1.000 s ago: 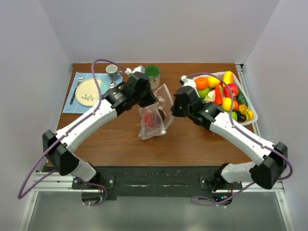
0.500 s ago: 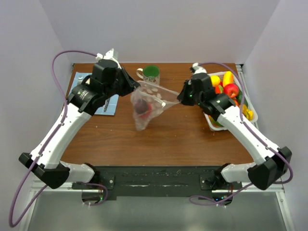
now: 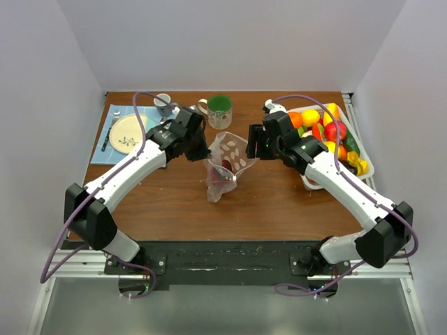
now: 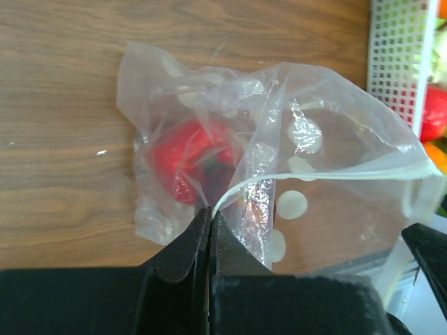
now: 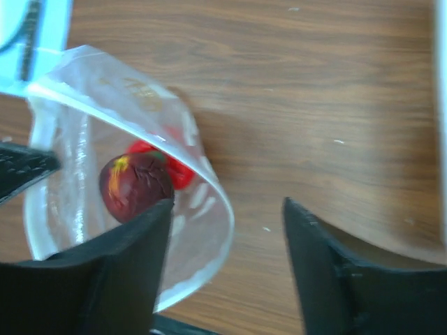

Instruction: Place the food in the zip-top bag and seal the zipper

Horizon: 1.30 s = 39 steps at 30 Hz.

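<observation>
Right tool (image 5: 227,204) has let go, jaws wide; left tool (image 4: 209,213) pinches zip-top bag (image 4: 321,167) rim.

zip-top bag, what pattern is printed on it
White polka dots on clear plastic. The zip-top bag shows them best in the left wrist view.

Lab test cell: white walls (image 3: 230,42) box a wooden table (image 3: 279,202).

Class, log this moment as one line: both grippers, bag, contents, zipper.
left gripper: shut on bag rim | right gripper: open at bag mouth | in bag: red fruit, dark fruit | zipper: unsealed
</observation>
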Each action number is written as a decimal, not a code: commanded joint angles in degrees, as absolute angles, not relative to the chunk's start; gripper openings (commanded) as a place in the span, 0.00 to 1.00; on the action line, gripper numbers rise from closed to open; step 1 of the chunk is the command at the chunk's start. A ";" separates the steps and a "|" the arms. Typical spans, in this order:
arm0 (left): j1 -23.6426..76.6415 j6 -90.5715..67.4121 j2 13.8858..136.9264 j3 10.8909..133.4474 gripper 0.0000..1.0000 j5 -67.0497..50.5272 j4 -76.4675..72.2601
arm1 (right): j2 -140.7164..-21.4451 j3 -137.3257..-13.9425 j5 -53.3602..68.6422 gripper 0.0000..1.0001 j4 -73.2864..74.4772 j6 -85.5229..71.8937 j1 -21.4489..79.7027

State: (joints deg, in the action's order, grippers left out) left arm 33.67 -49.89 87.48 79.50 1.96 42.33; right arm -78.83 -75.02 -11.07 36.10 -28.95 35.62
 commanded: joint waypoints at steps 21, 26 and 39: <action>36.48 -47.11 87.80 84.81 0.00 -2.37 37.62 | -58.26 -59.77 -34.82 0.86 44.21 -23.82 20.40; 36.48 -46.32 87.72 85.25 0.00 -2.20 38.23 | -61.34 -57.48 -32.79 0.86 41.40 -24.78 17.76; 36.56 -45.97 88.07 85.25 0.00 -2.46 38.06 | -65.92 -55.37 -26.10 0.93 40.17 -24.79 12.48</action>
